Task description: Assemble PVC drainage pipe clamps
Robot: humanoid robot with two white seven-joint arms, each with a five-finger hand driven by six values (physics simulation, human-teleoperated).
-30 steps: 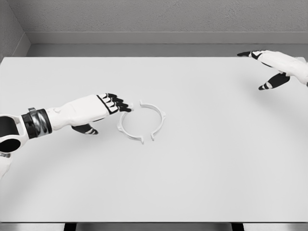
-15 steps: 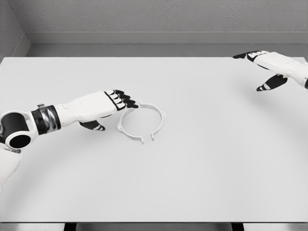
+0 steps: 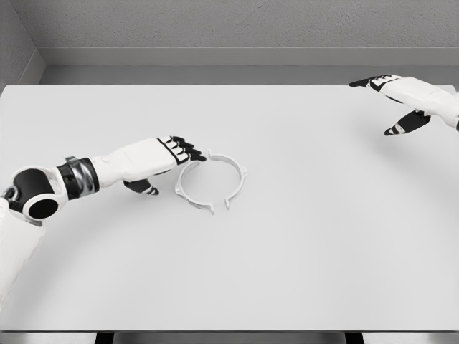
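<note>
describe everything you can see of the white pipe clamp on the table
The pipe clamp is a thin white ring, plastic by its look, made of two curved halves lying flat on the white table, left of its middle. The halves face each other with small gaps at the top and the lower right, so the ring is not closed. Small tabs stick out at the ends. The left hand has its dark fingertips at the ring's upper left edge; whether they touch it cannot be told.

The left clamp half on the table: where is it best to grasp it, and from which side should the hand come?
Probably pinch the middle of the left clamp half's thin curved band from above, coming from the left, where the left hand is. It lies flat on the table; the right clamp half blocks the other side.
</note>
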